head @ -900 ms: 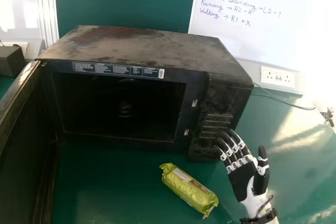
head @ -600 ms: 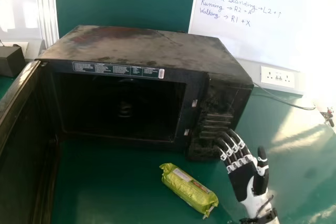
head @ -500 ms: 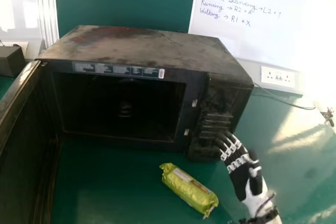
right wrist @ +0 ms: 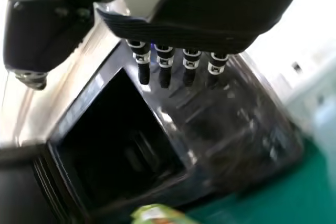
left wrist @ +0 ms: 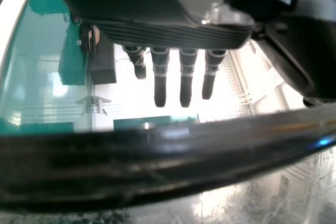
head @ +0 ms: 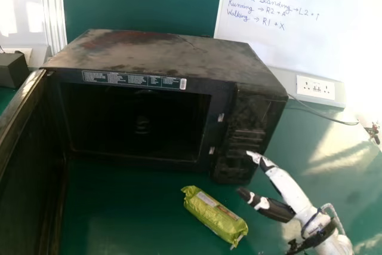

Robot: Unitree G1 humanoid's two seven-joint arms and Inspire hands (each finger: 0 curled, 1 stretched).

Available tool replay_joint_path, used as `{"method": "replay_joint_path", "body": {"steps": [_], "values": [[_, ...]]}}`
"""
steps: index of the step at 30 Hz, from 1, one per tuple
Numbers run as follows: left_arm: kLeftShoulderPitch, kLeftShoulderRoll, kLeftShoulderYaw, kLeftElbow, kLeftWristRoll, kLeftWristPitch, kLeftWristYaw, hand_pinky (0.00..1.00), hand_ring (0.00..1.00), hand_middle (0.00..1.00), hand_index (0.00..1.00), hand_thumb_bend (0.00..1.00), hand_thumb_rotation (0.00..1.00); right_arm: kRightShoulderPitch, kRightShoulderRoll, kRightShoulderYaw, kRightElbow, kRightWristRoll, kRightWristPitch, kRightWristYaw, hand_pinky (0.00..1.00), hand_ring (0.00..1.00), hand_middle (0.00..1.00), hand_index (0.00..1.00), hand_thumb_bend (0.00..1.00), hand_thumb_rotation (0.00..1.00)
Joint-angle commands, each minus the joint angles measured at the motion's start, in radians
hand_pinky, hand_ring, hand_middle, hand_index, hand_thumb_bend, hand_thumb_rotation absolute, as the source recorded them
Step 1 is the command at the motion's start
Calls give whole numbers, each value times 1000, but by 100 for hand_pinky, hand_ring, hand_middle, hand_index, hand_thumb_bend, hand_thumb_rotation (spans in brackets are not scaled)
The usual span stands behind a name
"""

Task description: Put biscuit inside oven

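In your head view, the robot's right hand has rolled over: its dark palm faced you earlier, and now you see its white side. The thumb has swung from the right of the fingers to below them, pointing upper left, its tip nearer the biscuit packet. You also see the wrist shifted toward the lower right corner

In the head view, edges cut off the oven door at eight o'clock and whiteboard at two. The right wrist view crops the biscuit packet.
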Motion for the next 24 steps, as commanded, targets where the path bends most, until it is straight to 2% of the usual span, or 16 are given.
{"method": "replay_joint_path", "body": {"steps": [1,5,11,19,24], "values": [[14,-5,-8,-10,-7,-7,-4,80,85,88,91,100,73,23,-34,6,-43,-56,9,-37,100,100,100,100,88,91],[15,-7,-5,-14,6,-16,-1,75,82,86,88,100,76,33,-80,15,-98,-164,29,-87,100,100,100,100,88,90],[22,-18,-9,-27,33,-23,9,76,82,86,85,100,76,42,-142,41,-160,-307,46,-138,100,100,100,100,89,90],[34,-23,-20,-52,46,-26,15,81,82,85,84,100,72,36,-211,87,-201,-399,83,-147,100,100,100,100,91,87],[28,-23,-2,-68,115,-46,46,82,82,85,83,100,72,23,-257,110,-198,-432,80,-156,100,100,100,100,91,87]]}}
